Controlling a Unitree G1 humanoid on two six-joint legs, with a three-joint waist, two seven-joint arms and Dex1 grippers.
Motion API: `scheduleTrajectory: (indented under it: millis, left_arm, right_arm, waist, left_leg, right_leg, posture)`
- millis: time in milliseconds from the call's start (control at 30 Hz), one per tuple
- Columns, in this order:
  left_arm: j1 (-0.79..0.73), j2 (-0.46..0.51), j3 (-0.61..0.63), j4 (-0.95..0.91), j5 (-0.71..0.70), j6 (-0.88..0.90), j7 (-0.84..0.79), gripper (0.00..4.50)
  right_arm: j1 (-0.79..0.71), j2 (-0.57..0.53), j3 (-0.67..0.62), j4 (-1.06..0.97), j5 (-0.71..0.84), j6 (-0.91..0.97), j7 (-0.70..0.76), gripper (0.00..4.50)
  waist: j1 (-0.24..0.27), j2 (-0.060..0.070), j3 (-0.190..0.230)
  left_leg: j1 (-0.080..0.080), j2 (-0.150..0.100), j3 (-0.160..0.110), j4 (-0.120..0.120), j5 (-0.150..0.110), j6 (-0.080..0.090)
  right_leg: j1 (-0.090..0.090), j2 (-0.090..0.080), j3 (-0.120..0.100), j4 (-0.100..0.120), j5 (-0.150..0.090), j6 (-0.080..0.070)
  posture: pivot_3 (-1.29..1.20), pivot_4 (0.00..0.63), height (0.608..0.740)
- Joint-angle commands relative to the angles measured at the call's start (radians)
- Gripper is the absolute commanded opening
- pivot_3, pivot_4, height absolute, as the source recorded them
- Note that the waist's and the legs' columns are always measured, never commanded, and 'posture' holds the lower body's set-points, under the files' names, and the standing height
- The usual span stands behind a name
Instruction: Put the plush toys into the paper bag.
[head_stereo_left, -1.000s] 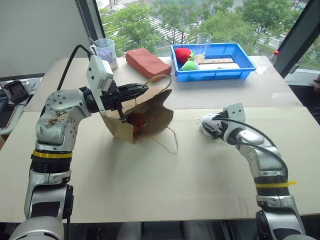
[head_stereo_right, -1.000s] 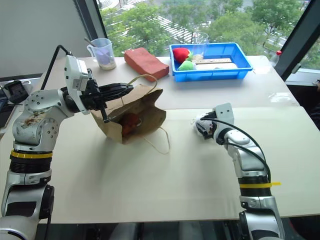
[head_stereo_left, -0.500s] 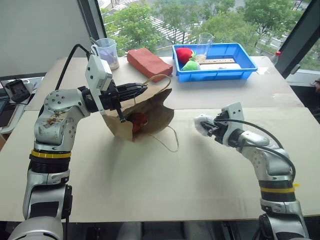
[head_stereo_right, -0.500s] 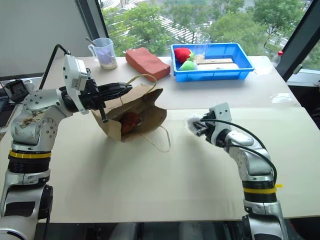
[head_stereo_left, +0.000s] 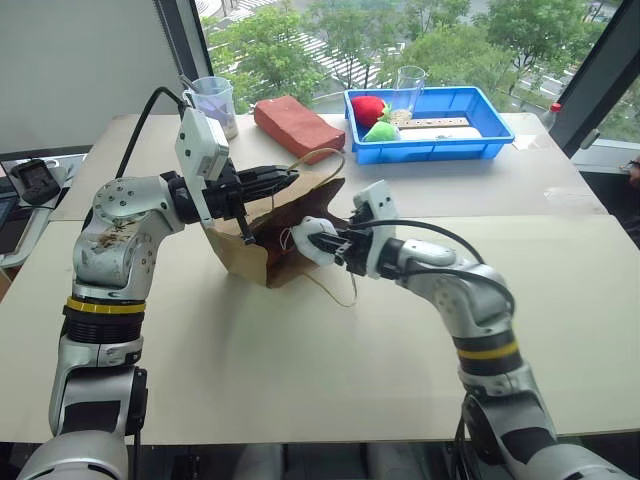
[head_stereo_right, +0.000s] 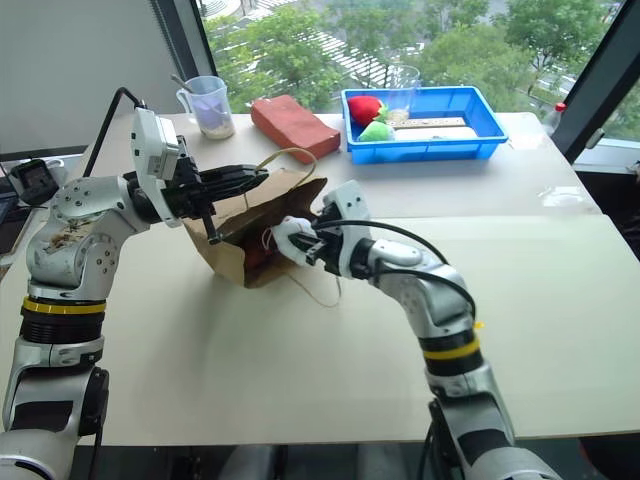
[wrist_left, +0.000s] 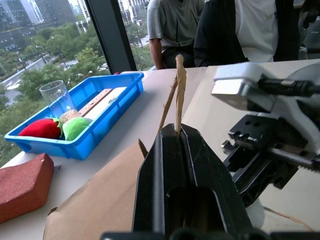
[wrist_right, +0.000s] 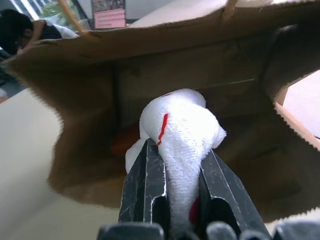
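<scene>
Right wrist view, nearest first: our right pincer (wrist_right: 172, 185) is clamped on the white plush toy (wrist_right: 180, 132), which sits squeezed between the two black fingers right at the mouth of the paper bag (wrist_right: 85, 70). Deeper inside the bag we see a dark orange-brown patch; we cannot tell what it is from here.

From the head views, the left pincer (head_stereo_left: 283, 178) is closed on one of the bag's cord handles, holding the mouth up and open towards the right arm. The bag rests tilted on the surface (head_stereo_left: 300, 380), one cord handle (head_stereo_left: 335, 285) trailing loose beside it.

Step in hand, as we judge it: carry the white toy past the rim and let go. To do it well we would push well inside before opening, stay clear of the jagged paper edge, and keep the left hold steady so the mouth does not fold.

Left wrist view adds what the others lack: the cord handle pinched upright in the left fingers (wrist_left: 165, 170), and people seated beyond. Farthest back stand the blue tray (head_stereo_left: 440, 135), brick-red block (head_stereo_left: 295, 125) and plastic cup (head_stereo_left: 212, 102).
</scene>
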Motion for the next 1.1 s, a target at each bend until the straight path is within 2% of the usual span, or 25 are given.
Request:
scheduleTrajectory:
  millis: [33, 167, 300, 367, 433, 600, 700, 833, 967, 1100]
  left_arm:
    - [-0.029, 0.008, 0.011, -0.026, -0.009, -0.012, -0.01, 0.0]
    - [-0.022, 0.012, 0.014, -0.038, -0.016, -0.004, -0.012, 0.0]
    - [-0.014, 0.015, 0.016, -0.047, -0.021, 0.004, -0.012, 0.0]
    - [-0.015, 0.015, 0.016, -0.047, -0.021, 0.005, -0.011, 0.0]
    - [-0.014, 0.015, 0.017, -0.05, -0.022, 0.007, -0.011, 0.0]
    - [-0.011, 0.015, 0.016, -0.051, -0.021, 0.007, -0.011, 0.0]
    - [-0.01, 0.014, 0.015, -0.048, -0.018, 0.003, -0.01, 0.0]
    - [-0.005, 0.017, 0.018, -0.048, -0.018, 0.002, -0.012, 0.0]
    - [0.001, 0.019, 0.017, -0.046, -0.017, -0.001, -0.012, 0.0]
    - [0.003, 0.016, 0.013, -0.043, -0.015, -0.006, -0.012, 0.0]
  right_arm:
    - [-0.069, 0.053, -0.013, 0.118, -0.047, -0.131, -0.014, 0.14]
    - [-0.146, 0.13, -0.071, 0.314, -0.071, -0.242, -0.069, 0.14]
    - [-0.157, 0.157, -0.081, 0.438, -0.106, -0.29, -0.087, 0.14]
    - [-0.147, 0.16, -0.075, 0.454, -0.117, -0.289, -0.076, 1.17]
    - [-0.132, 0.16, -0.065, 0.446, -0.126, -0.279, -0.057, 1.74]
    - [-0.095, 0.143, -0.053, 0.365, -0.129, -0.241, -0.018, 3.57]
    - [-0.053, 0.102, -0.048, 0.22, -0.102, -0.159, 0.013, 4.47]
    - [0.04, -0.022, -0.027, -0.104, 0.003, 0.057, 0.102, 4.47]
    - [0.097, -0.133, -0.031, -0.293, 0.097, 0.208, 0.158, 4.47]
    - [0.135, -0.214, -0.011, -0.381, 0.152, 0.28, 0.205, 4.47]
  waist:
    - [-0.002, 0.0, 0.0]
    - [-0.003, 0.0, 0.0]
    - [-0.001, 0.0, 0.0]
    - [-0.002, 0.0, 0.0]
    - [-0.004, 0.0, 0.0]
    - [-0.011, 0.0, 0.0]
    - [-0.011, 0.0, 0.0]
    - [-0.002, 0.0, 0.0]
    - [-0.002, 0.0, 0.0]
    - [0.001, 0.0, 0.0]
  left_leg:
    - [0.0, 0.0, 0.0, 0.0, 0.0, 0.0]
    - [0.0, 0.0, 0.0, -0.001, 0.002, -0.004]
    - [0.0, 0.0, 0.0, -0.001, 0.002, -0.004]
    - [0.0, 0.0, 0.0, -0.001, 0.002, -0.004]
    - [0.0, 0.0, 0.0, -0.001, 0.002, -0.004]
    - [0.0, 0.0, 0.0, -0.001, 0.002, -0.003]
    - [0.0, 0.0, 0.0, -0.001, 0.002, -0.003]
    - [0.0, 0.0, -0.001, -0.001, 0.001, -0.002]
    - [0.0, 0.0, -0.001, -0.001, 0.0, 0.001]
    - [0.001, 0.0, -0.001, 0.0, -0.001, 0.001]
  right_leg:
    - [0.0, 0.0, 0.0, 0.0, 0.0, 0.0]
    - [-0.001, 0.0, 0.0, 0.0, 0.0, 0.0]
    - [0.0, 0.0, 0.0, 0.0, 0.0, 0.0]
    - [0.0, 0.0, 0.0, 0.0, 0.0, 0.0]
    - [-0.001, 0.0, 0.0, 0.0, 0.0, 0.0]
    - [-0.001, 0.0, 0.0, 0.001, 0.0, 0.0]
    - [-0.001, 0.0, 0.0, 0.001, 0.0, 0.0]
    - [-0.001, 0.0, 0.0, 0.0, 0.0, 0.0]
    - [0.0, 0.0, 0.0, 0.0, 0.0, 0.0]
    - [0.001, 0.0, 0.0, 0.0, 0.0, 0.0]
  posture:
    - [0.0, 0.15, 0.74]
    - [0.0, 0.15, 0.74]
    - [0.0, 0.15, 0.74]
    - [0.0, 0.15, 0.74]
    - [0.0, 0.15, 0.74]
    - [0.0, 0.15, 0.74]
    - [0.0, 0.15, 0.74]
    - [0.0, 0.15, 0.74]
    - [0.0, 0.15, 0.74]
    - [0.0, 0.15, 0.74]
